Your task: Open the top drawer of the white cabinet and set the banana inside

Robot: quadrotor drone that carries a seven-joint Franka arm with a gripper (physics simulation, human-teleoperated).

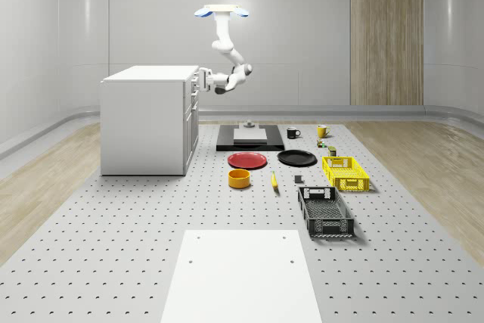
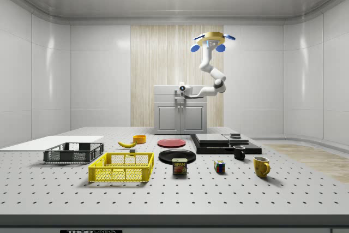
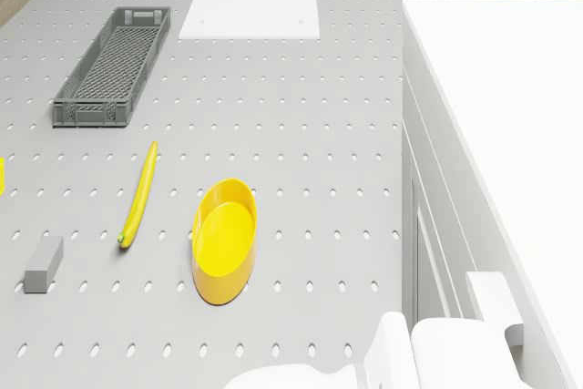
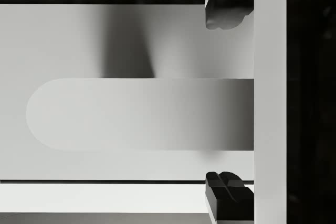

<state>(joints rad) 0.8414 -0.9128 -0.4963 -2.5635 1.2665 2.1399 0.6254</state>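
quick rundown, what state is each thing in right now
top drawer: shut
hand: open, fingers either side of the drawer's handle
drone: hovering beside the white cabinet
banana: lying flat on the table
yellow bowl: upright

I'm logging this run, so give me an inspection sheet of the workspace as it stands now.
Surface: perforated grey table, white panel at the near edge.
Job's things: white cabinet, top drawer looks shut; banana on the table beside the yellow bowl.
Clutter: plates, crates, mugs, can, cube, small block.
End effector: open, fingers straddling the drawer handle; drone hovers beside the cabinet.
Cables: nothing seen.
Surroundings: white walls, one wood panel.
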